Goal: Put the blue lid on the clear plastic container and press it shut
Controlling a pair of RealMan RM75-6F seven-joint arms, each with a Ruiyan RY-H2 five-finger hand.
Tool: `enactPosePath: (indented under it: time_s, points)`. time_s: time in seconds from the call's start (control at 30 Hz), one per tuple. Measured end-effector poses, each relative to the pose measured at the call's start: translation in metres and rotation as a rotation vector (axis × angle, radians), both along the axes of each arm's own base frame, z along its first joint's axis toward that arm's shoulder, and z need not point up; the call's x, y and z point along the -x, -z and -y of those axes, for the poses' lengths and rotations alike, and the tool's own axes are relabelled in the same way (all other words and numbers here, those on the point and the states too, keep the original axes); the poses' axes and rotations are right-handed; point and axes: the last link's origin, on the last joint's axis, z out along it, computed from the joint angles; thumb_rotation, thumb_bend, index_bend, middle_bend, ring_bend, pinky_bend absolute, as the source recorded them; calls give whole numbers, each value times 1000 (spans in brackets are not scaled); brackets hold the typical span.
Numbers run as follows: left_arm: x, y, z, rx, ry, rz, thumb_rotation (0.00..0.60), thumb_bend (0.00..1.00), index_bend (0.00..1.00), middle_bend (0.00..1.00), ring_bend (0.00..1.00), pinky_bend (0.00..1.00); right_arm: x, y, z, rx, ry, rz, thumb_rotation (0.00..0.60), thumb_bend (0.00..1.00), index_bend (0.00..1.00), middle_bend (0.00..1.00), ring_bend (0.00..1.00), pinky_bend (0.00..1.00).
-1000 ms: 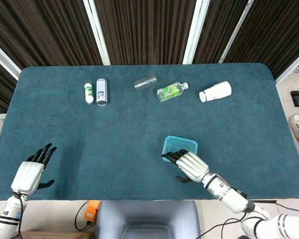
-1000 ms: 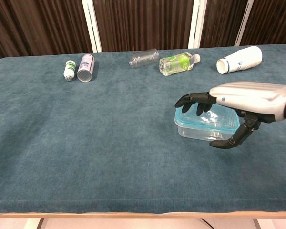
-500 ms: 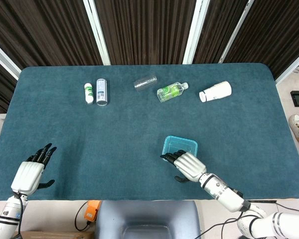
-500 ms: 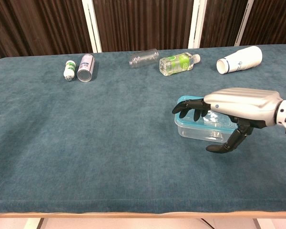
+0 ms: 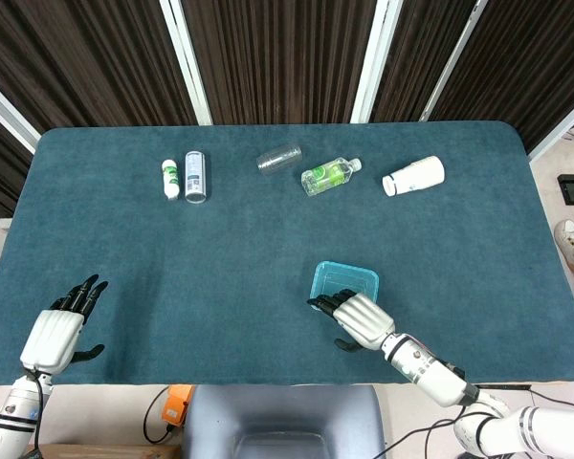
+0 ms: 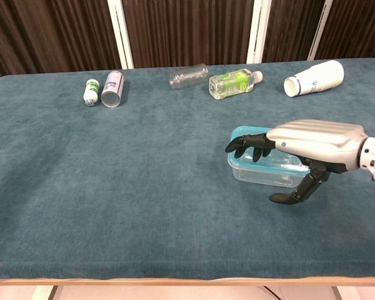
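Dark curtains behind, teal felt table (image 5: 220,268) under both arms. We have the blue lid (image 5: 355,277) already sitting on the clear container (image 6: 262,174), right under our right hand (image 5: 359,317). That hand lies flat, palm down, holding nothing, with its fingers (image 6: 247,144) over the lid's near edge and the thumb hanging down in front of the box. Whether the fingers actually touch the lid, we cannot tell. We judge this as the press step: lid placed, seal not confirmed. The next move calls for a straight push down, then along the lid edges beyond the fingers. Our left hand (image 5: 55,334) rests idle far to the side, fingers spread and empty. Bottles (image 5: 330,175) lie well beyond, out of the way.
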Motion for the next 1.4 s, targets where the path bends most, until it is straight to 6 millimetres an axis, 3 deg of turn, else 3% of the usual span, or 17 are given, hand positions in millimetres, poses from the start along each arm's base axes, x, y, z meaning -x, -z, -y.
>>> enactPosePath:
  time_s: [0.67, 0.97, 1.17, 1.4]
  points:
    - [0, 0, 0, 0, -2, 3, 600, 421, 91, 32, 135, 342, 12, 7, 1, -29, 20, -3, 600, 451, 242, 292, 304, 361]
    - [0, -1, 0, 0, -3, 3, 600, 420, 91, 32, 135, 342, 10, -4, 4, 33, 3, 41, 600, 451, 239, 292, 300, 358]
    - [0, 0, 0, 2, -2, 0, 600, 421, 91, 32, 135, 342, 9, -16, 15, 91, 5, 73, 600, 451, 235, 292, 291, 348]
    - [0, 0, 0, 2, -3, -1, 600, 421, 91, 32, 135, 342, 1, -11, 28, 79, 10, 88, 600, 450, 230, 292, 286, 341]
